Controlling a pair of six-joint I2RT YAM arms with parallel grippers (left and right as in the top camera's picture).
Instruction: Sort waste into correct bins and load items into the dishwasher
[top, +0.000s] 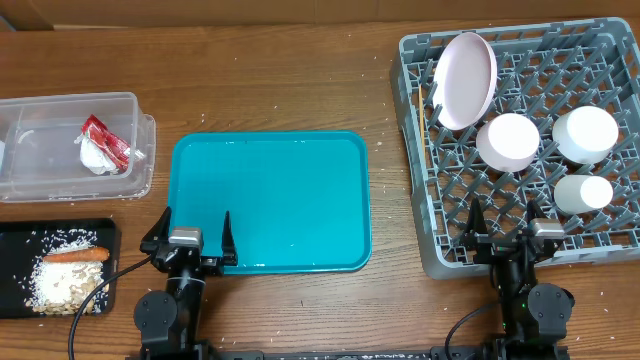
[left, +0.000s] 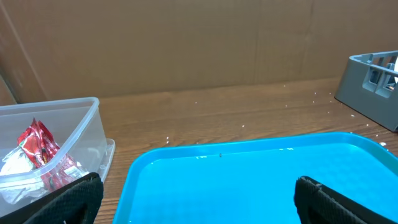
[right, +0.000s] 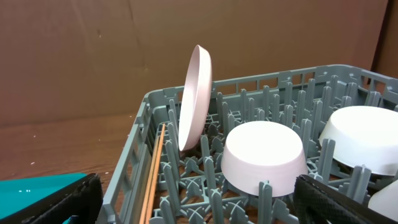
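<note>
The clear tub (top: 40, 140) at the left holds the red wrapper (top: 105, 138) and the white-silver wrapper (top: 96, 158). In the black tray (top: 18, 236) lie the carrot (top: 76, 255) and rice scraps (top: 58, 282). In the grey dish rack (top: 610, 235) the large plate (top: 465, 80) stands on edge. Two dishes (top: 508, 141) (top: 585, 133) and the cup (top: 583, 192) sit upside down there. The chopsticks (right: 154, 174) lie along its left wall. My left gripper (top: 190, 238) is open over the teal tray's front edge. Over the rack's front edge my right gripper (top: 510, 232) is open and empty.
The flat teal tray (top: 270, 200) lies bare in the middle of the wooden table. Small whitish specks dot the wood around it. A brown cardboard wall (left: 186, 43) closes off the back of the table.
</note>
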